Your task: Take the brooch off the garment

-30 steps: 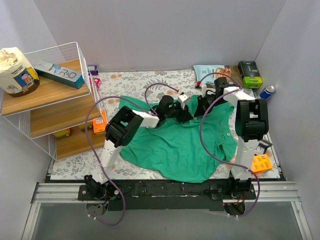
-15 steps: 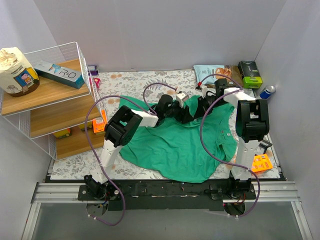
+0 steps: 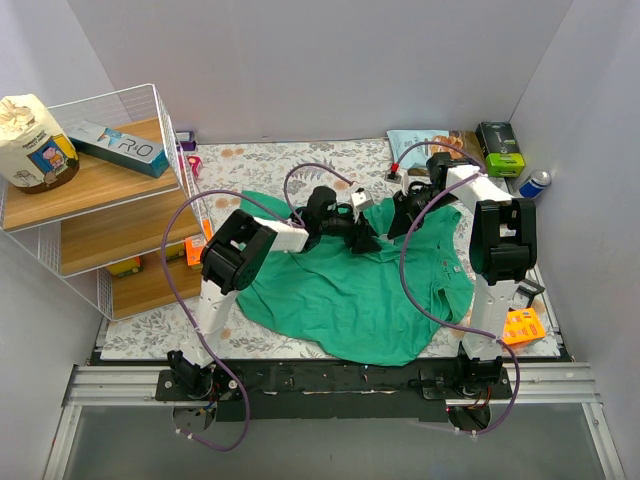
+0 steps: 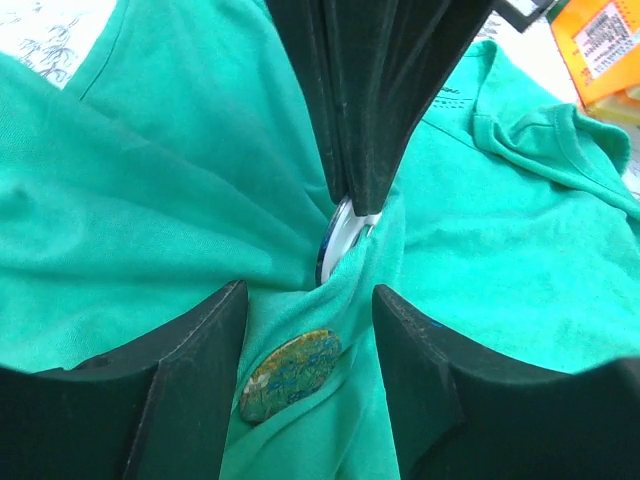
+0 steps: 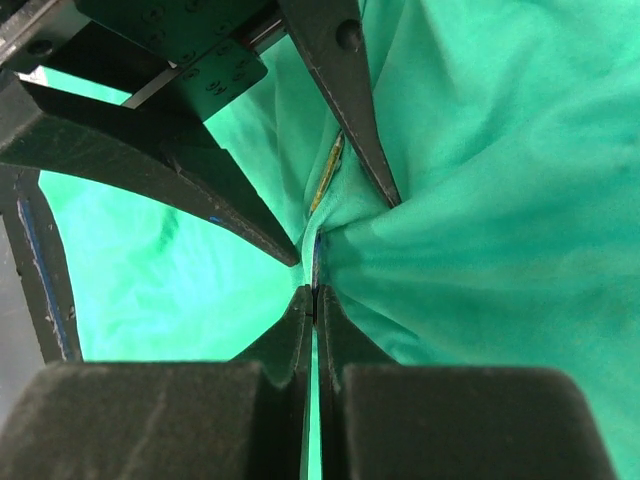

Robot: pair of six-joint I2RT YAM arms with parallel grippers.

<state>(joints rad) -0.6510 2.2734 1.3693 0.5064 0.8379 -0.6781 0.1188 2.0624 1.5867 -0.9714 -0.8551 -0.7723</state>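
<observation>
I've got the garment (image 3: 350,290) rumpled on the mat (image 3: 150,335), nearest me. Towards its far side my left gripper (image 4: 310,295) stands half open, holding nothing, and the brooch (image 4: 290,375) lies on the cloth between its fingers. Just beyond, my right gripper (image 5: 314,300) is pinched tight on a thin silvery disc.

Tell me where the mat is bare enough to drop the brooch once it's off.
Bare floral mat along the far edge behind the wrinkled green shirt, and near-left beside the white wire shelf. Crowded: far-right corner, green box, blue can.
</observation>
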